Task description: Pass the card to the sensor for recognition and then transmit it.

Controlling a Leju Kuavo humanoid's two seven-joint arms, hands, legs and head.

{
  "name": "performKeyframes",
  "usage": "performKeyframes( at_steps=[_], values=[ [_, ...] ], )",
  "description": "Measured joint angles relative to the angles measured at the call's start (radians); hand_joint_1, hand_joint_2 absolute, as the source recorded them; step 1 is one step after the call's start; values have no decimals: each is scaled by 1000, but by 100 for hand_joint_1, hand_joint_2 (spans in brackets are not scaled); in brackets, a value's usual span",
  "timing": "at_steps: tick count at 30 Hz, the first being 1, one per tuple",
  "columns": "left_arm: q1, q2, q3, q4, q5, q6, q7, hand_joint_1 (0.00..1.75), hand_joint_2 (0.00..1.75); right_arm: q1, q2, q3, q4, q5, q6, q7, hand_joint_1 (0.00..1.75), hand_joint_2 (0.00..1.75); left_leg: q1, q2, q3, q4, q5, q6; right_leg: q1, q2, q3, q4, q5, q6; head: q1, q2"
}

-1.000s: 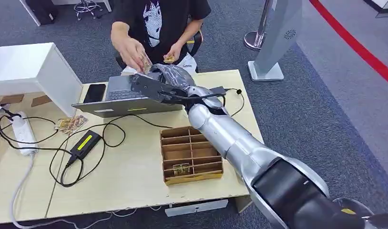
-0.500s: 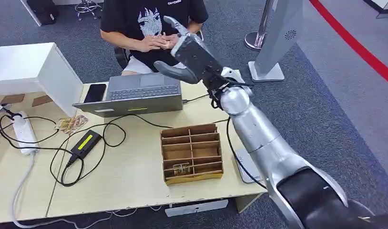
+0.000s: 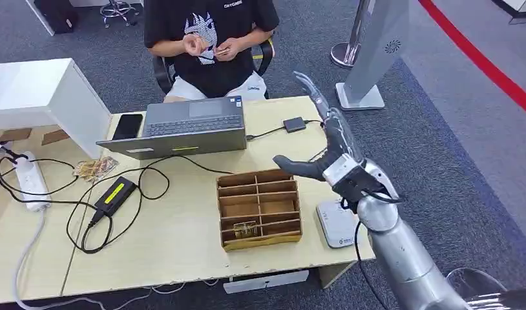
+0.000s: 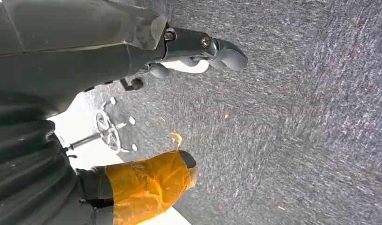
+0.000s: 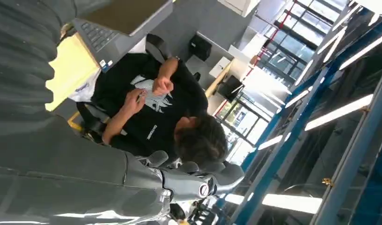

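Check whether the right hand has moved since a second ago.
Yes. The right hand has pulled back from over the laptop near the person, toward the robot, and now hangs open beside the cardboard divider box.

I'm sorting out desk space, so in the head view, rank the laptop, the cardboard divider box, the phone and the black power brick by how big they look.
Largest to smallest:
1. laptop
2. cardboard divider box
3. power brick
4. phone
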Motion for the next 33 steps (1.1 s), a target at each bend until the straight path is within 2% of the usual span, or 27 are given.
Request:
performKeyframes(
  at_steps=[4, 11, 14, 17, 20, 21, 23, 24, 26, 29, 33],
  values=[
    [0, -3, 6, 3, 9, 5, 2, 0, 175, 27, -8, -13, -37, 4, -5, -6, 0, 175, 1, 0, 1, 0, 0, 0, 0, 0, 0, 0, 0, 0, 0, 0],
    [2, -21, 47, 12, 92, 35, 26, 0, 175, 202, -42, -47, -133, 175, -86, -110, 0, 175, 1, -1, 2, 0, -1, 0, 1, -1, 2, 0, -1, 1, 0, 0],
    [2, -28, 68, 19, 124, 44, 33, 0, 175, 269, -77, -50, -161, 276, -119, -159, 0, 175, 0, -1, 2, 0, -3, 1, 0, -1, 3, 0, -2, 1, 0, 0],
    [2, -27, 80, 21, 137, 45, 35, 0, 175, 320, -126, -49, -174, 277, -129, -227, 0, 175, 0, -1, 3, 0, -3, 1, 0, -1, 5, 0, -3, 2, 0, 0],
    [2, -25, 82, 21, 141, 45, 35, 0, 175, 359, -166, -49, -185, 288, -151, -258, 0, 175, 0, -1, 4, 0, -3, 1, 0, -1, 5, 0, -3, 2, 0, 0],
    [2, -25, 84, 21, 143, 45, 35, 0, 0, 372, -172, -50, -191, 295, -163, -266, 0, 175, 0, -1, 4, 0, -3, 2, 0, -1, 5, -1, -3, 2, 0, 0],
    [2, -26, 90, 21, 172, 45, 35, 0, 0, 408, -177, -51, -213, 318, -205, -277, 0, 175, 0, -1, 5, 0, -4, 2, 0, -1, 6, -1, -4, 1, 0, 0],
    [2, -26, 102, 21, 207, 47, 34, 0, 175, 426, -177, -52, -222, 322, -220, -279, 0, 175, 0, -1, 5, 0, -4, 1, 0, -1, 6, 0, -4, 1, 0, 0],
    [4, -27, 138, 22, 264, 57, 29, 0, 175, 454, -176, -60, -239, 349, -256, -275, 0, 175, 1, -1, 5, 0, -4, 1, 0, -1, 6, 0, -4, 0, 0, 0],
    [3, -31, 166, 22, 288, 74, 24, 0, 175, 474, -165, -71, -254, 406, -314, -260, 0, 175, 1, 0, 5, 0, -4, 1, 0, -1, 6, 0, -5, 0, 0, 0],
    [3, -36, 189, 27, 314, 87, 23, 0, 175, 486, -153, -80, -268, 439, -341, -258, 0, 175, 1, 0, 6, 0, -4, 0, 0, -1, 7, 0, -5, 0, 0, 0]
  ],
)
